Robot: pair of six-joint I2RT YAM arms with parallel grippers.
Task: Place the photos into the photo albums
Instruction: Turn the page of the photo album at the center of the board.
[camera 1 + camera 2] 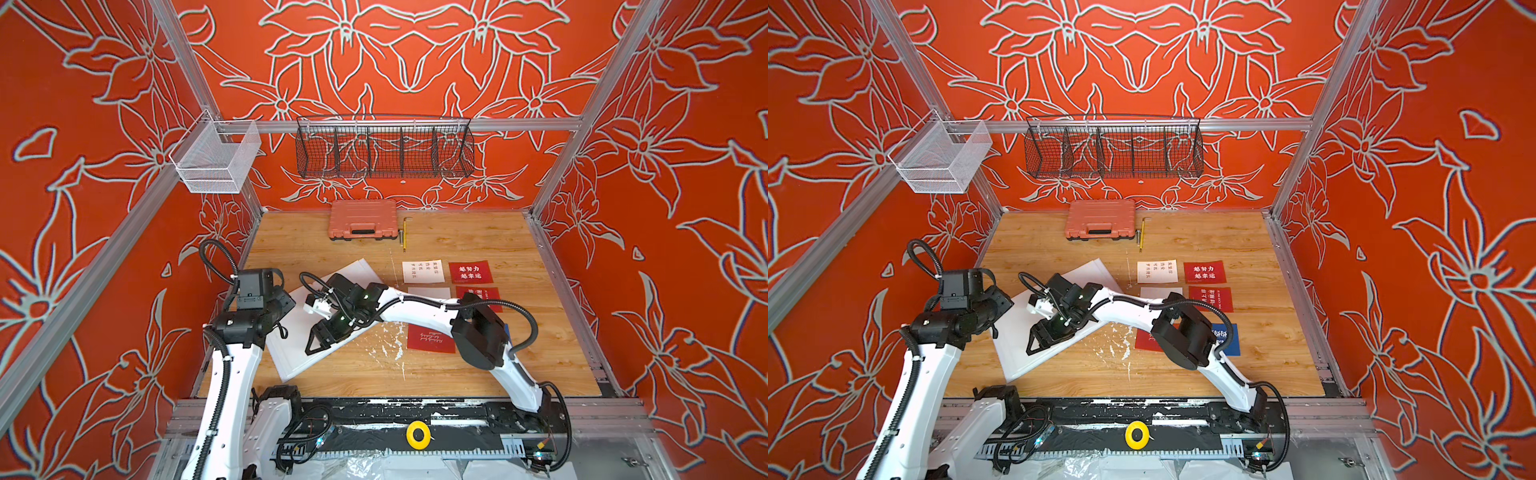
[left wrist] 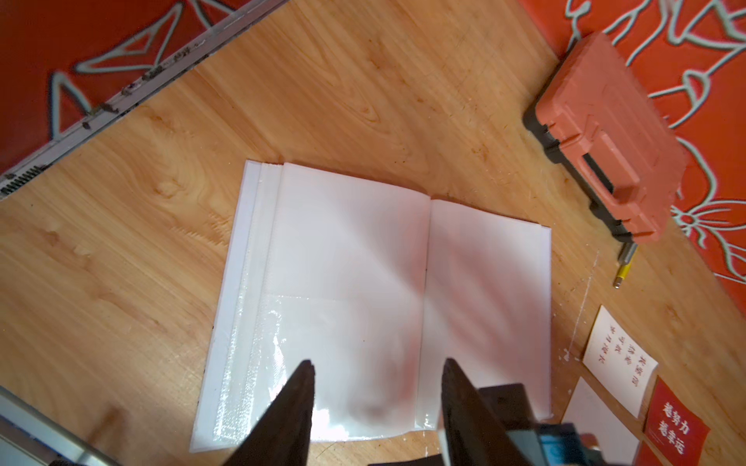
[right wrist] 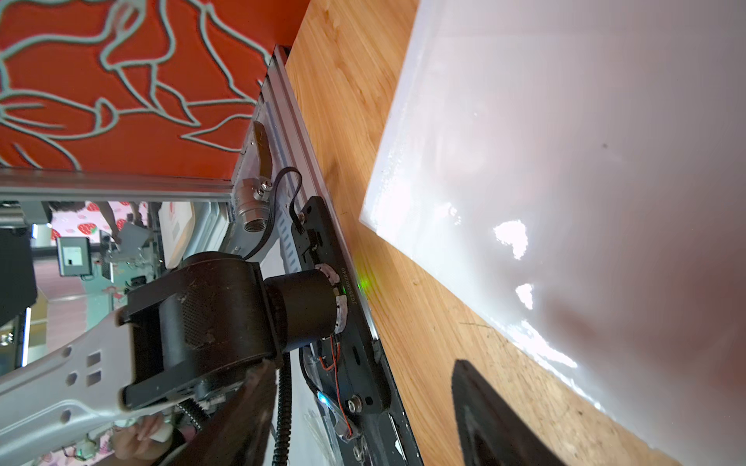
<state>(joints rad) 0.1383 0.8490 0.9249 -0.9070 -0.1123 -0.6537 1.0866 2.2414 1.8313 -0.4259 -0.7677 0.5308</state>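
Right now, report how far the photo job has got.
Done: the photo album lies open, sleeves showing, all visible ones empty. In hand: nothing; the left gripper and right gripper are open near it, holding no card. Left: all six photos lie on the table beside it, none sleeved yet.

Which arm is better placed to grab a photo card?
Probably right: the red and white photo cards lie beside that arm, the right gripper open and empty; the left gripper hovers over the open white photo album.
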